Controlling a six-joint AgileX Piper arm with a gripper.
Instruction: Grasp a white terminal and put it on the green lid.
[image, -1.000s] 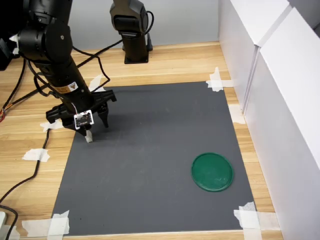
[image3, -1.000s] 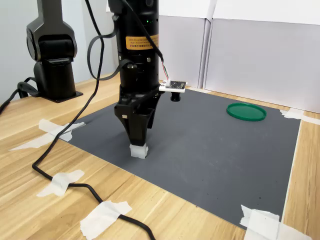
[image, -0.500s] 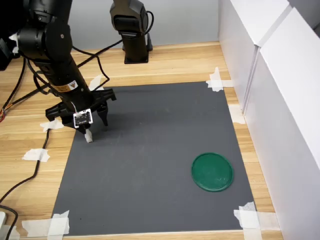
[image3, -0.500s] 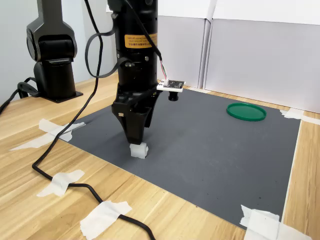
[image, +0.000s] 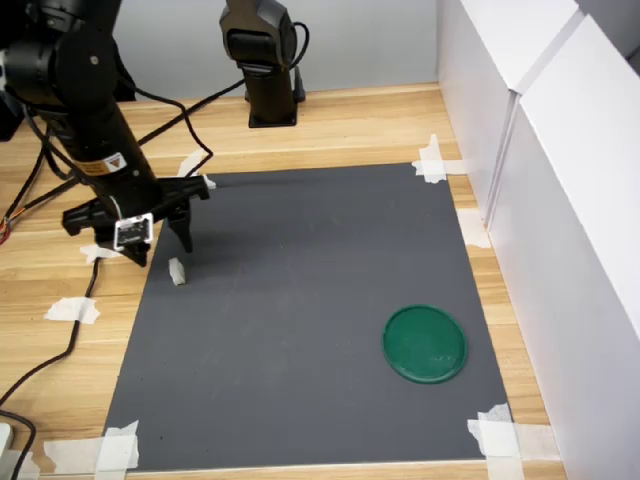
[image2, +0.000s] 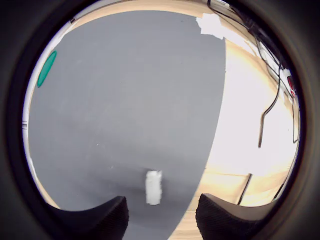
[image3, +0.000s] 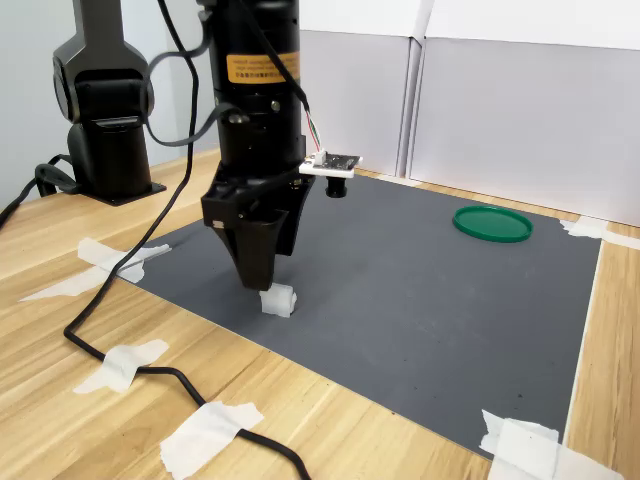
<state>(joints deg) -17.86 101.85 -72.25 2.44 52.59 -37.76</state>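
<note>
Pre-grasp: gripper (image3: 258, 280) hovers beside and above the terminal (image: 177, 271), which sits free on the mat (image: 300, 320) near the first exterior view's left edge, jaws apparently parted and empty; next, recentre, descend, clamp, carry to lid (image: 425, 343).

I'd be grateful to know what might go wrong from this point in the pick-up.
1. The claw hangs open above the white terminal, which stands free on the dark mat; the tiny block could tip if a finger clips it.
2. The terminal sits close to the mat's edge, so a nudge may push it off.
3. The green lid lies far across, risking a drop during transfer.
</note>
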